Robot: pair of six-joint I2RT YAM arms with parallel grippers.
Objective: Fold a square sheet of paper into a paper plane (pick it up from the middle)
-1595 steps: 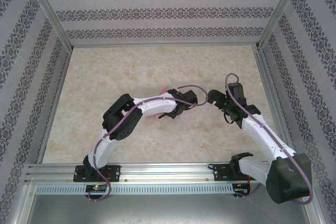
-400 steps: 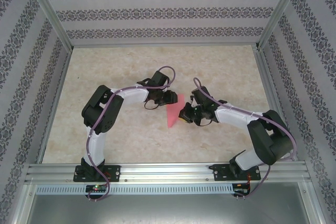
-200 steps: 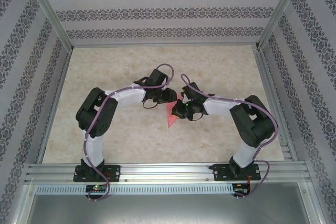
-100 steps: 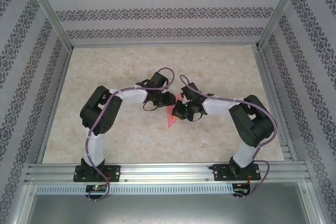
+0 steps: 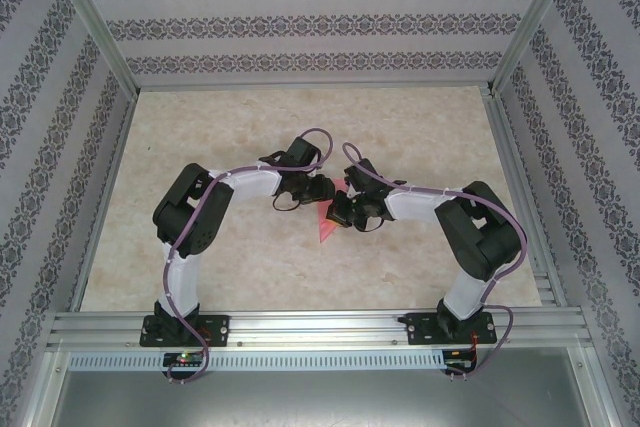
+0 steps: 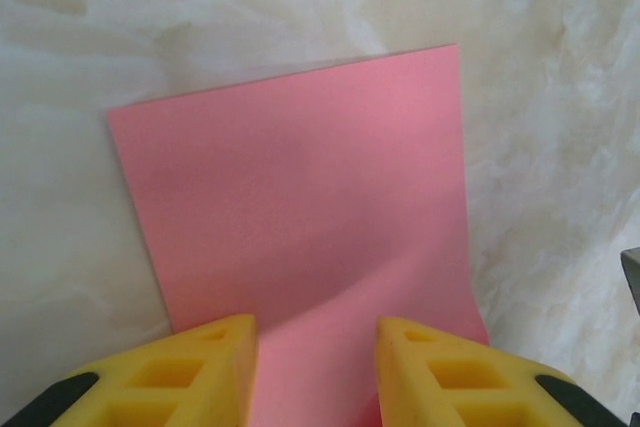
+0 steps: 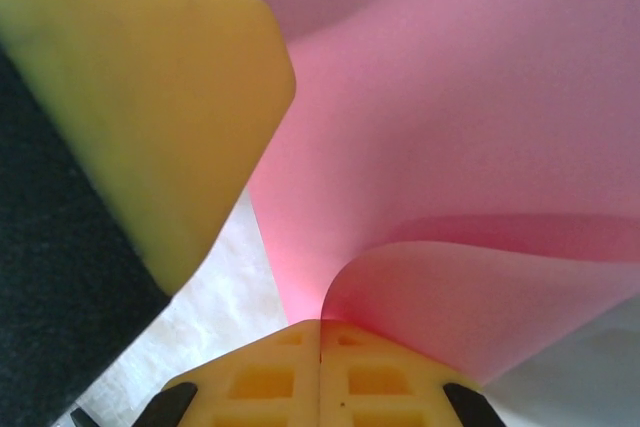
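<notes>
The right gripper [image 7: 320, 332], pinching a curled edge of the pink paper [image 6: 300, 187], has moved closer to the left gripper [image 6: 315, 337], its fingers spread, seemingly starting a fold.

Bright, even light, soft shadows, blurry foreground in right wrist view.

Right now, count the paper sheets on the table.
1: the pink sheet, centre of the table, pinched by the right gripper, the left gripper open over it. A second could hide beneath them.
</notes>
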